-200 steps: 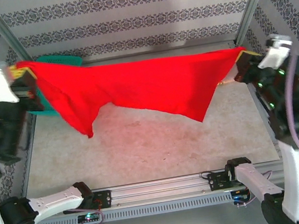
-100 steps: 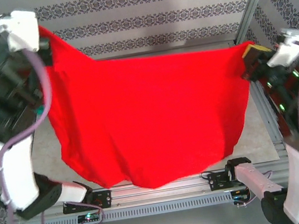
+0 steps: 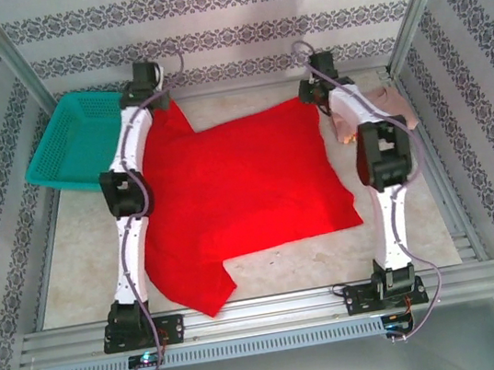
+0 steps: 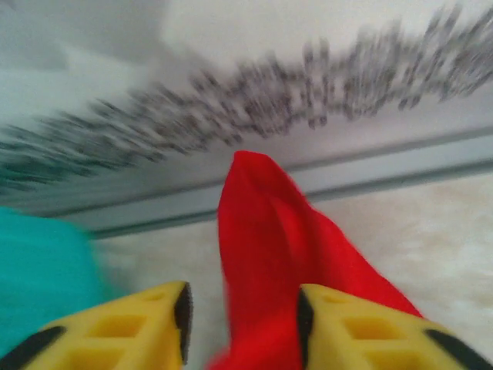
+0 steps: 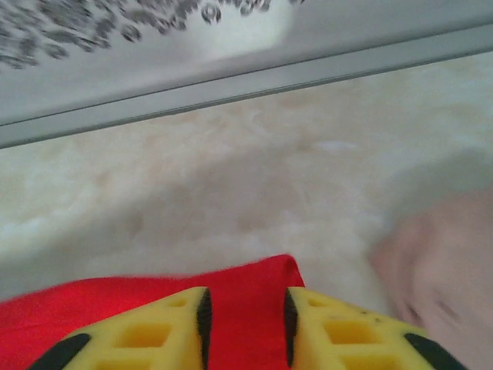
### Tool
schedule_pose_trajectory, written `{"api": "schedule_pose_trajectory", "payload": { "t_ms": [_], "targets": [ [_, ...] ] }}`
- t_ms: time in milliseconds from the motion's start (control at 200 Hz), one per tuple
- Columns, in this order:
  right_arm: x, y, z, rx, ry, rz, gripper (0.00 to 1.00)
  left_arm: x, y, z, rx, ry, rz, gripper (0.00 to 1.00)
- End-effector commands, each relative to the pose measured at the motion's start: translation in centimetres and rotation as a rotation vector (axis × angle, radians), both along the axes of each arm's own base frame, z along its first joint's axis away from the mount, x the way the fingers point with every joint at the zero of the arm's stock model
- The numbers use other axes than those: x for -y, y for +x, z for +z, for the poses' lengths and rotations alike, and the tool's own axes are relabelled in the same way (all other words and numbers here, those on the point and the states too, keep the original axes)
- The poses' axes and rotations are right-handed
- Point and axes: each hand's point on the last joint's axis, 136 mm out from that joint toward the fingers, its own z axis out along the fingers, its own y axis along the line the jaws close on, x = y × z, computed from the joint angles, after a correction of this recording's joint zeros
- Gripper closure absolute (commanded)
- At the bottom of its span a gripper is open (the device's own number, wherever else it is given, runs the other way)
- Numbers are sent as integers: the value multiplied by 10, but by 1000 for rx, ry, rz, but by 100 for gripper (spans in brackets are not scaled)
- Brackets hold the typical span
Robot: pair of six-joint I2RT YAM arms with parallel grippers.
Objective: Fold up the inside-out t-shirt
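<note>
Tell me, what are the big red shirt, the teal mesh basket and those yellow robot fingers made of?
Bright red t-shirt: soft matte cloth, probably knit; it drapes and wrinkles on the table. Teal mesh basket: probably moulded plastic, with a rigid rim and gridded walls. Yellow fingers: likely hard plastic, with open cut-outs; black inner pads, perhaps rubber.

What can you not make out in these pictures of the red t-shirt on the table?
Top view: the t-shirt's left edge, under the left arm.
Top view: part of the pink cloth, behind the right arm.
Left wrist view: the wall pattern, smeared by motion blur.
</note>
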Motion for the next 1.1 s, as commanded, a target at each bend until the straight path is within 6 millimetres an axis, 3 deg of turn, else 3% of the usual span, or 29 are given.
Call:
{"api": "schedule_pose_trajectory", "payload": {
  "t_ms": [0,65,170,265,380,505,585,665,804,939,1094],
  "targets": [
    [-6,19,44,53,-12,17,57,10,13,68,184,-118,-2,28],
    [-13,2,52,38,-15,52,54,13,6,79,176,-162,8,11],
    [-31,-49,72,21,-12,121,48,19,-19,105,130,-250,30,8],
    [-48,-116,54,-92,16,148,46,30,-57,115,34,-315,50,8],
    [-72,-194,17,-232,182,181,46,61,-123,114,-39,-505,22,12],
    [-46,-248,-16,-366,178,122,46,82,-218,79,-100,-610,48,12],
    [-16,-261,-26,-403,162,47,46,96,-280,49,-228,-640,30,13],
    [10,-270,-35,-432,156,-28,46,107,-346,19,-363,-564,1,14],
    [29,-274,-50,-460,157,-102,46,147,-439,-6,-536,-515,-132,15],
    [29,-272,-60,-488,190,-106,47,159,-502,-35,-680,-378,-206,16],
    [29,-272,-71,-523,197,-106,48,151,-545,-61,-800,-254,-229,17]
  ]
}}
